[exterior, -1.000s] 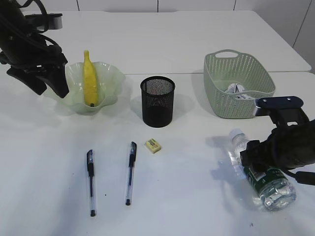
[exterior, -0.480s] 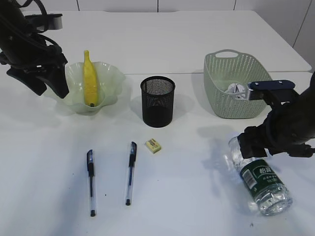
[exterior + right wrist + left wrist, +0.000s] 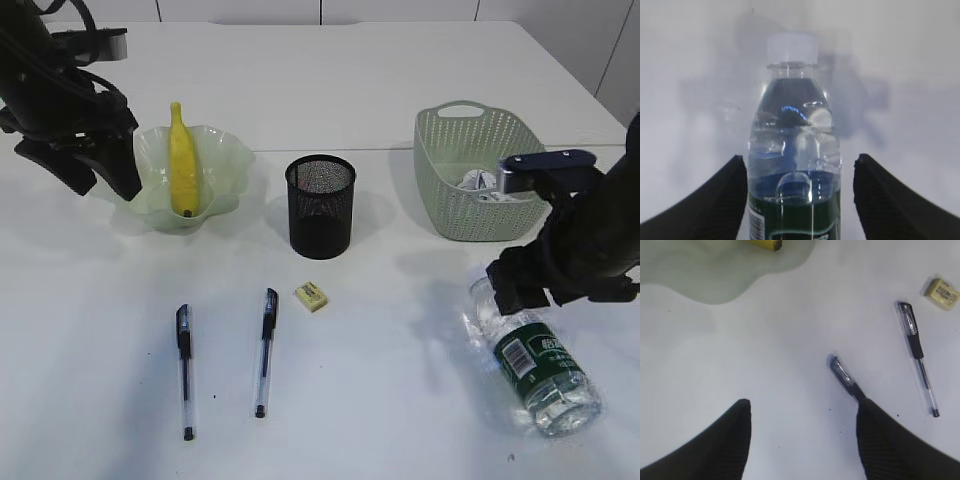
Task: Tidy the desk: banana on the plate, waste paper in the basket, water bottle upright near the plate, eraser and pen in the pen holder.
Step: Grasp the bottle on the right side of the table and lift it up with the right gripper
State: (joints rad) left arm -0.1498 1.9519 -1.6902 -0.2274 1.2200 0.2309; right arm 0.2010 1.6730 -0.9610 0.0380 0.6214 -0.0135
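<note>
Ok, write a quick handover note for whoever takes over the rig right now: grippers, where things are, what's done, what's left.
Left gripper: open, empty, hanging beside the plate.
Right gripper: open, above the water bottle, which lies on its side on the desk; no grip visible.
Done: banana on the plate; waste paper in the basket.
Left: stand the bottle upright near the plate; put the eraser and two pens into the pen holder.
</note>
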